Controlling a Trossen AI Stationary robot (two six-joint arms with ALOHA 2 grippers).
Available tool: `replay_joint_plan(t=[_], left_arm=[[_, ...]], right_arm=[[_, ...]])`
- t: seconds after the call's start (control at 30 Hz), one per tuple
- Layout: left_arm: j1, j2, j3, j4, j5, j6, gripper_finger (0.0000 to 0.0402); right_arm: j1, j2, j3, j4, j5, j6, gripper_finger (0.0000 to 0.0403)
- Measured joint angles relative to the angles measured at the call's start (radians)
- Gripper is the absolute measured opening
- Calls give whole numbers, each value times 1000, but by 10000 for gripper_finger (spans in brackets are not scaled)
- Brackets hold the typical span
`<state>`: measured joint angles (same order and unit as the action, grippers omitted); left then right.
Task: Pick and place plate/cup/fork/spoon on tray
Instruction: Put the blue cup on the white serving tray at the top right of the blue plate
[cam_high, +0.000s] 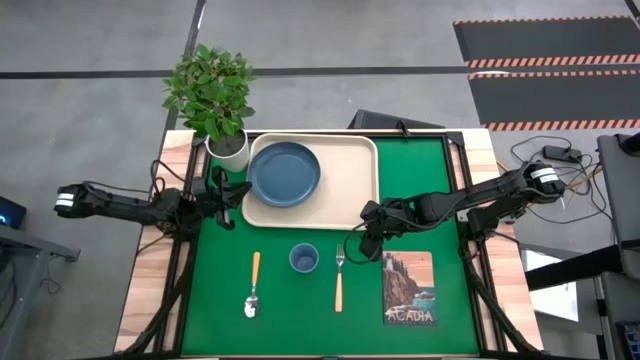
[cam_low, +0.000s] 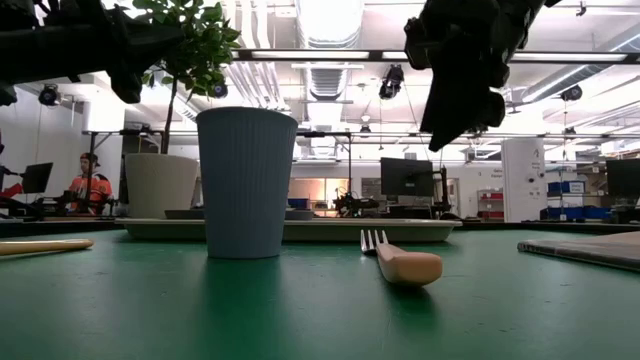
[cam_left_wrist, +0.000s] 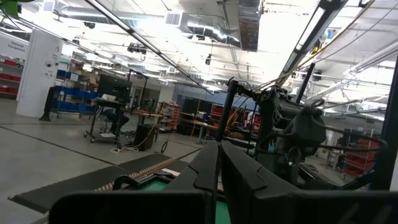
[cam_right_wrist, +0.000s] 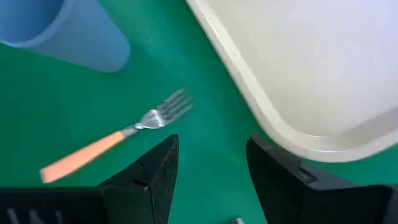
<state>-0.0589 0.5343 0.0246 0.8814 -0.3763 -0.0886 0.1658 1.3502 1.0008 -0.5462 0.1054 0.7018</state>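
Wood-handled, the fork (cam_high: 339, 279) lies on the green mat (cam_high: 300, 330), long axis running near to far, handle toward the near edge and tines pointing at the tray (cam_high: 355, 170). Left of it stands the blue cup (cam_high: 304, 259), and farther left the spoon (cam_high: 252, 289) lies parallel, bowl nearest the front. A picture card (cam_high: 408, 288) rests just right of the fork. The right gripper (cam_high: 367, 243) hangs above the mat just beyond the fork's tines, beside the tray's near right corner, jaws apart and empty. Farther back, the plate (cam_high: 285, 173) sits on the tray's left half. The left gripper (cam_high: 229, 207) hovers by the tray's left edge, jaws together, near a potted plant (cam_high: 212, 95).
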Motion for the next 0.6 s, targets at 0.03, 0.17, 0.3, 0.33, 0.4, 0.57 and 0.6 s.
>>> replay_joint_plan(t=[0.03,0.17,0.3,0.33,0.4,0.57,0.6], left_arm=[[0,0,0,0,0,0,0],[0,0,0,0,0,0,0],[0,-1,0,0,0,0,0],[0,-1,0,0,0,0,0],[0,0,0,0,0,0,0],[0,6,0,0,0,0,0],[0,6,0,0,0,0,0]], right_arm=[[0,0,8,2,-16,7,176],[0,0,45,-1,-63,43,176],[5,0,83,-6,-92,76,176],[7,0,93,-16,-97,95,176],[16,0,114,-48,-105,131,176],[46,0,150,-212,-105,268,176],[51,0,151,-256,-103,300,176]])
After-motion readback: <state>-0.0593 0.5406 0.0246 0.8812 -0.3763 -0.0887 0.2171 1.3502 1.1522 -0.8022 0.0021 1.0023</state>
